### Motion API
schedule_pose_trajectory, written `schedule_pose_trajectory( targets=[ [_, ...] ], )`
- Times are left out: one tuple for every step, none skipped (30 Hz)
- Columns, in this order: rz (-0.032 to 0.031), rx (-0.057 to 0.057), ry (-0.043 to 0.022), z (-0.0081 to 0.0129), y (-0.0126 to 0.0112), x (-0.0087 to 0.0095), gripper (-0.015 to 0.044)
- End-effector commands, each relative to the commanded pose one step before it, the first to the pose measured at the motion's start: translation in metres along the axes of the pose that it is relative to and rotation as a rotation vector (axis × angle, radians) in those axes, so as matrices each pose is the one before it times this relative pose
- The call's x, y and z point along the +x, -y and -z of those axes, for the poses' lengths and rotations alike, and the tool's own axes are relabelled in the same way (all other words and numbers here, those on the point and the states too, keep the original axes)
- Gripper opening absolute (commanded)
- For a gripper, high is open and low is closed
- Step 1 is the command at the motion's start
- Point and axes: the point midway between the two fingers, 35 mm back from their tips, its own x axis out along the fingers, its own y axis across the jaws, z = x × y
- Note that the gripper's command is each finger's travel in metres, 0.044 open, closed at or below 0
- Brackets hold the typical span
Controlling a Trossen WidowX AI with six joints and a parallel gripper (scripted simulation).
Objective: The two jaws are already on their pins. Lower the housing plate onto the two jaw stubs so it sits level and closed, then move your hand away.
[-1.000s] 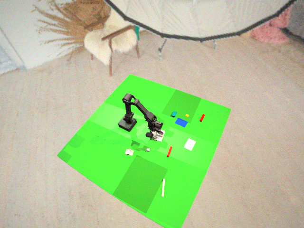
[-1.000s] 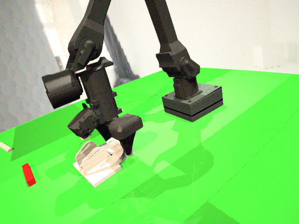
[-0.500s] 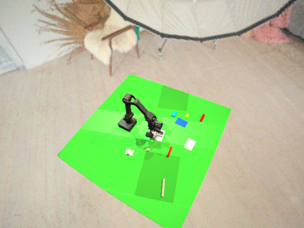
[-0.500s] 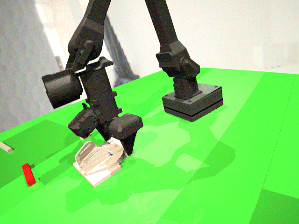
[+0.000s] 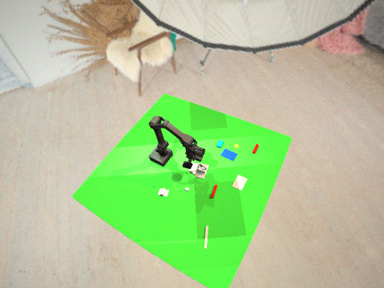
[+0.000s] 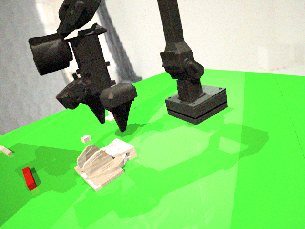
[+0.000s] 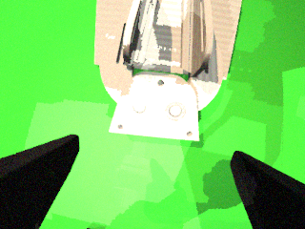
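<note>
My gripper [image 6: 113, 127] [image 7: 156, 151] is open and empty, with its fingertips above and beyond the near end of the pale assembly. The white housing plate [image 6: 125, 148] [image 7: 154, 125] lies over that end and looks about level. Round features show in its top, the right one as a clear ring; glare washes out the left. Pale rounded parts, which seem to be the jaws, extend from both sides beneath it. Whether they touch the plate underneath is hidden. Two upright slotted fins stand over the pale flat piece [image 6: 108, 175] at the far end.
A small white block [image 5: 186, 189] [image 6: 86, 138] and a red bar [image 5: 213, 191] [image 6: 29, 179] lie nearby. A white part [image 5: 163, 192], a pale square [image 5: 239, 182], a blue plate [image 5: 229, 154] and a long pale strip [image 5: 206, 237] lie farther away.
</note>
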Motion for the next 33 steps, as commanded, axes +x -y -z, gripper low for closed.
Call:
schedule_pose_trajectory(
  targets=[
    [0.00023,0.0006,-0.00351,0.01126,-0.00186,-0.01219,0.044],
    [0.00009,0.0001,-0.00142,0.00549,-0.00087,-0.00607,0.044],
    [0.00009,0.0001,-0.00143,0.00566,-0.00088,-0.00591,0.044],
    [0.00009,0.0001,-0.00145,0.00583,-0.00088,-0.00574,0.044],
    [0.0001,0.0001,-0.00146,0.006,-0.00088,-0.00557,0.044],
    [0.0001,0.0001,-0.00148,0.00616,-0.00088,-0.00539,0.044],
    [0.0001,0.0001,-0.00149,0.00629,-0.00088,-0.00519,0.044],
    [0.00008,0.0001,-0.00119,0.00509,-0.00069,-0.00398,0.044],
    [0.00005,0.0,-0.00072,0.0031,-0.00042,-0.00233,0.044],
    [0.00002,0.0,-0.00024,0.00104,-0.00014,-0.00077,0.044],
    [0.0,0.0,0.0,0.0,0.0,0.0,0.044],
    [0.0,0.0,0.0,0.0,0.0,0.0,0.044],
    [0.0,0.0,0.0,0.0,0.0,0.0,0.044],
    [0.0,0.0,0.0,0.0,0.0,0.0,0.044],
    [0.0,0.0,0.0,0.0,0.0,0.0,0.044],
    [0.0,0.0,0.0,0.0,0.0,0.0,0.044],
    [0.0,0.0,0.0,0.0,0.0,0.0,0.044],
    [0.0,0.0,0.0,0.0,0.0,0.0,0.044],
    [0.0,0.0,0.0,0.0,0.0,0.0,0.044],
    [0.0,0.0,0.0,0.0,0.0,0.0,0.044],
    [0.0,0.0,0.0,0.0,0.0,0.0,0.044],
    [0.0,0.0,0.0,0.0,0.0,0.0,0.044],
    [0.0,0.0,0.0,0.0,0.0,0.0,0.044],
    [0.0,0.0,0.0,0.0,0.0,0.0,0.044],
    [0.0,0.0,0.0,0.0,0.0,0.0,0.044],
    [0.0,0.0,0.0,0.0,0.0,0.0,0.044],
    [0.0,0.0,0.0,0.0,0.0,0.0,0.044],
    [0.0,0.0,0.0,0.0,0.0,0.0,0.044],
    [0.0,0.0,0.0,0.0,0.0,0.0,0.044],
    [0.0,0.0,0.0,0.0,0.0,0.0,0.044],
    [0.0,0.0,0.0,0.0,0.0,0.0,0.044],
    [0.0,0.0,0.0,0.0,0.0,0.0,0.044],
    [0.0,0.0,0.0,0.0,0.0,0.0,0.044]
  ],
)
